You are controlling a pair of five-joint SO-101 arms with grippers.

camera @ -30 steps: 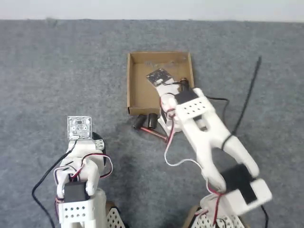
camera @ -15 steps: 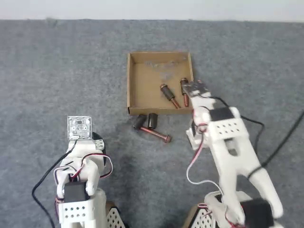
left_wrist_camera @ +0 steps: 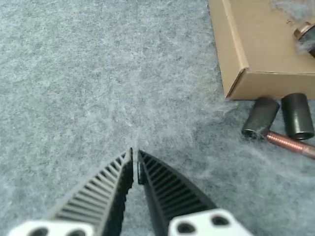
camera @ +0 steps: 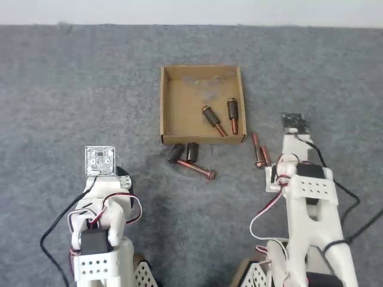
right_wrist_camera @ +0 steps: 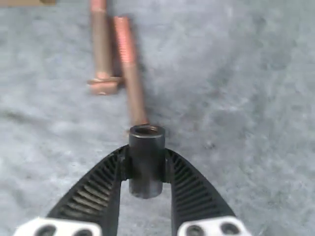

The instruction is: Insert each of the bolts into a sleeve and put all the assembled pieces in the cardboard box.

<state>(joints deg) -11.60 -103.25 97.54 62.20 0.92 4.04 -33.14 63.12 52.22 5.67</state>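
Note:
My right gripper [right_wrist_camera: 146,154] is shut on a short black sleeve [right_wrist_camera: 146,140], held just above the grey carpet. Right in front of the sleeve's open end lie two copper bolts [right_wrist_camera: 129,69], side by side; in the high view they [camera: 261,150] lie right of the cardboard box [camera: 163,101]. Two assembled pieces [camera: 212,119] [camera: 232,112] rest inside the box. In front of the box lie two loose sleeves [camera: 175,153] [camera: 192,151] and one bolt [camera: 196,169]. My left gripper [left_wrist_camera: 135,155] is shut on nothing, low over bare carpet well left of these sleeves [left_wrist_camera: 259,119].
The right arm [camera: 305,191] stands right of the box, the left arm [camera: 102,209] at the front left. Cables trail from both arms. Open carpet stretches left of the box and along the far side.
The right arm has swung from over the box out to the right, beside the two bolts. The two assembled pieces in the box are now uncovered. The left arm has kept still.

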